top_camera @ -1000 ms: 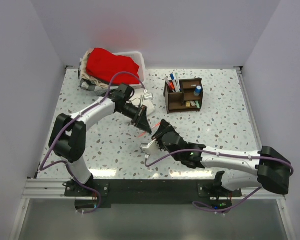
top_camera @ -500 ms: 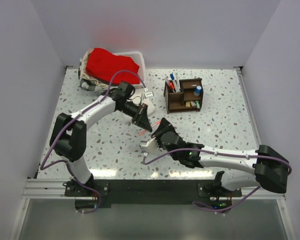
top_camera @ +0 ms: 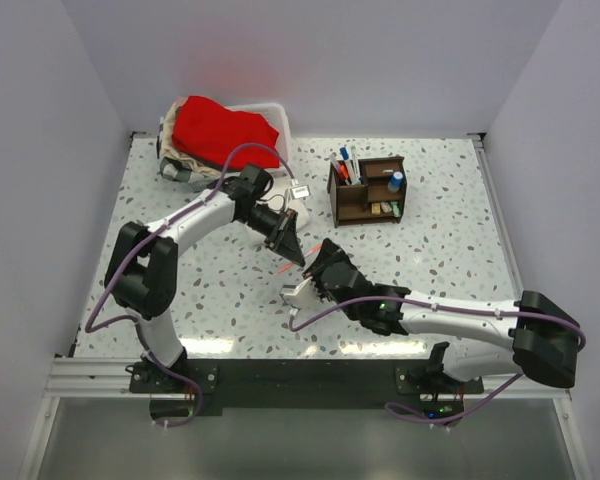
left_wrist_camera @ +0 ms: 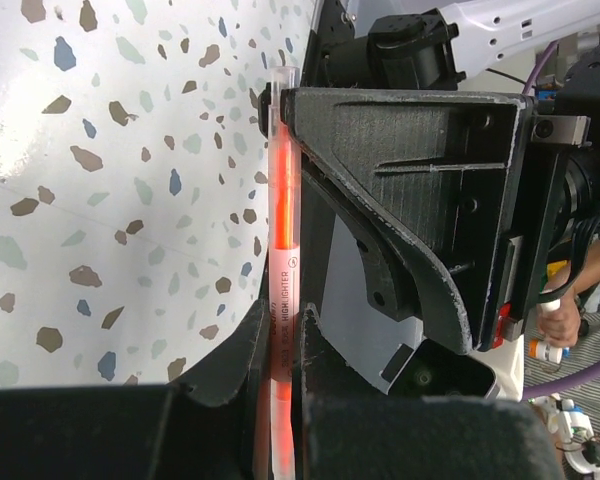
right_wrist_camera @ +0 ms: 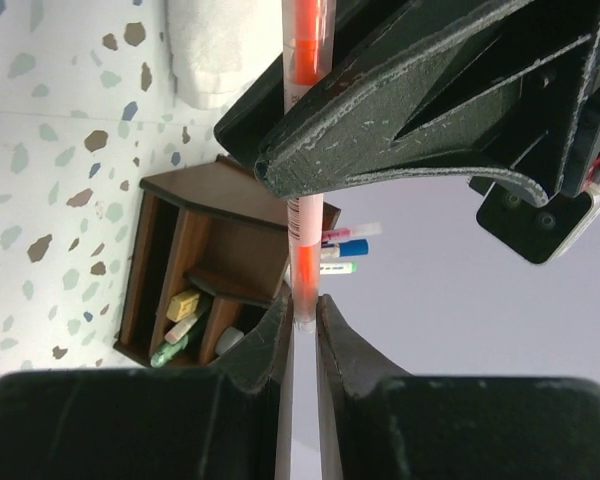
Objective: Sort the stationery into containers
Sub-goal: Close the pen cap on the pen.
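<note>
A pink-red highlighter [left_wrist_camera: 282,230] is held off the table between both grippers. My left gripper [left_wrist_camera: 280,325] is shut on its barrel; in the top view this gripper [top_camera: 293,253] is at mid-table. My right gripper [right_wrist_camera: 302,305] is closed on the highlighter's [right_wrist_camera: 303,255] clear end cap, nose to nose with the left one [top_camera: 316,263]. The dark brown wooden organizer [top_camera: 365,190] stands at the back, also in the right wrist view [right_wrist_camera: 195,250]. It holds pens [top_camera: 347,165], a blue bottle [top_camera: 395,181] and small blocks [right_wrist_camera: 185,303].
A white plastic basket with red cloth [top_camera: 225,130] stands at the back left. A folded white cloth [top_camera: 298,212] lies just behind the left gripper, with the gripper's small white camera [top_camera: 300,189] beside it. White walls bound the table.
The two grippers stay together at mid-table around the highlighter. The left arm's elbow has shifted slightly; the right gripper has stayed in place.
</note>
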Controlling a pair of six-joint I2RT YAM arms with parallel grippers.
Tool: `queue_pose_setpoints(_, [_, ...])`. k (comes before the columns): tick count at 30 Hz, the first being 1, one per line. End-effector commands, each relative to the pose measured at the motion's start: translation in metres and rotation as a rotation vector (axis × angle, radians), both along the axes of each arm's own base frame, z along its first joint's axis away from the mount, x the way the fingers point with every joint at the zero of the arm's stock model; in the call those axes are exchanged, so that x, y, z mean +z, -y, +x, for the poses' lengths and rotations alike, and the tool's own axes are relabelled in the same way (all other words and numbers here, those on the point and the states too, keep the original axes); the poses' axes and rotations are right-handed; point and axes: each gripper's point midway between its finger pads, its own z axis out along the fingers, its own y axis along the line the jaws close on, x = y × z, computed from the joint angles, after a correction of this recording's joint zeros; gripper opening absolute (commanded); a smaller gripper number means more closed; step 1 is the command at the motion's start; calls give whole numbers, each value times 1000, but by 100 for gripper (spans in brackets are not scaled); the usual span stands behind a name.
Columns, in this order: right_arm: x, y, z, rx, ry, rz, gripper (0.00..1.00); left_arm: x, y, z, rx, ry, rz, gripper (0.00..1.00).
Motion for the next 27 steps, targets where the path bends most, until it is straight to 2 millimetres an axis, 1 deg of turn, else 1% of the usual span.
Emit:
queue_pose_setpoints(1, [31, -97, -71, 504, -101, 189, 0, 40, 44, 11, -119, 203, -211, 0])
queue_pose_setpoints(3, [35, -95, -70, 489, -85, 193, 0, 40, 44, 8, -121, 211, -202, 0])
queue_pose_setpoints(4, [38, -91, -63, 449, -61, 202, 0, 41, 43, 6, -123, 215, -200, 0])
queue_pose_setpoints(5, [37, -87, -60, 423, -48, 196, 0, 40, 41, 5, -122, 221, -190, 0])
queue_pose_setpoints(6, [39, -84, -55, 392, -33, 196, 0, 46, 38, 2, -125, 239, -193, 0])
queue_pose_setpoints(7, [42, -74, -46, 324, -3, 189, 0, 46, 35, 0, -122, 247, -185, 0])
queue_pose_setpoints(8, [45, -70, -43, 304, 18, 180, 0, 45, 32, -2, -120, 256, -168, 0])
queue_pose_setpoints(9, [50, -64, -37, 274, 35, 185, 8, 48, 27, -5, -121, 278, -165, 0])
queue_pose_setpoints(10, [50, -53, -31, 231, 38, 155, 45, 46, 21, -11, -124, 264, -138, 0])
queue_pose_setpoints(11, [58, -46, -26, 199, 46, 154, 65, 41, 15, -8, -122, 308, -115, 0])
queue_pose_setpoints(12, [71, -33, -21, 150, 57, 174, 94, 40, 9, -9, -119, 323, -98, 0])
queue_pose_setpoints(13, [69, -21, -19, 110, 37, 141, 99, 36, 2, -11, -115, 315, -70, 0])
queue_pose_setpoints(14, [88, -10, -14, 44, 25, 196, 99, 35, -6, -5, -96, 348, -49, 0])
queue_pose_setpoints(15, [102, 8, -8, -9, 18, 243, 99, 33, -10, -4, -87, 353, -36, 0])
queue_pose_setpoints(16, [107, 20, -5, -48, -2, 260, 99, 33, -14, -2, -76, 362, -25, 0])
queue_pose_setpoints(17, [125, 31, 0, -108, -19, 368, 99, 32, -19, 3, -59, 387, -6, 0])
queue_pose_setpoints(18, [132, 47, 9, -172, -30, 426, 99, 36, -22, 6, -46, 411, 2, 0])
queue_pose_setpoints(19, [133, 60, 11, -218, -69, 459, 99, 38, -23, 14, -24, 450, 1, 0])
queue_pose_setpoints(20, [149, 67, 13, -276, -136, 615, 99, 43, -29, 23, 25, 469, 18, 0])
queue_pose_setpoints(21, [150, 77, 21, -318, -197, 681, 99, 45, -31, 29, 55, 486, 22, 0])
queue_pose_setpoints(22, [143, 84, 22, -363, -276, 716, 99, 53, -30, 42, 89, 544, 1, 0])
queue_pose_setpoints(23, [159, 85, 24, -405, -346, 890, 99, 64, -35, 51, 146, 567, -4, 0])
queue_pose_setpoints(24, [159, 91, 32, -436, -398, 956, 99, 68, -36, 56, 173, 584, -13, 0])
queue_pose_setpoints(25, [163, 90, 35, -458, -435, 1011, 99, 80, -34, 67, 199, 655, -54, 0])
queue_pose_setpoints(26, [163, 86, 36, -495, -505, 1128, 99, 93, -35, 70, 239, 670, -77, 0])
queue_pose_setpoints(27, [165, 90, 41, -523, -542, 1198, 99, 94, -36, 72, 259, 682, -92, 0])
